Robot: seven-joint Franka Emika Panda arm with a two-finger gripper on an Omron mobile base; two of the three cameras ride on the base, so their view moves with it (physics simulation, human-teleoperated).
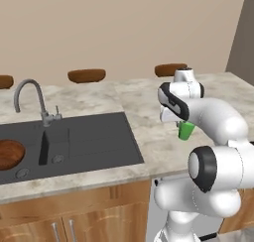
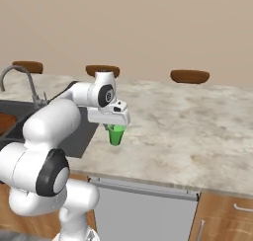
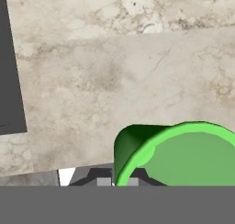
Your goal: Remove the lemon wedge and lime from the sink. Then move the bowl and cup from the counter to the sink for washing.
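Note:
My gripper is shut on the bright green cup, holding it by the rim over the marble counter, to the right of the sink. In the hand view the cup's rim sits close at the lower right. The reddish-brown wooden bowl lies in the sink's left basin. The lemon wedge and lime are out of view.
A curved grey faucet stands behind the sink. Brown stool tops line the counter's far edge. The marble counter stretches to the right of the cup. Wooden cabinets sit below.

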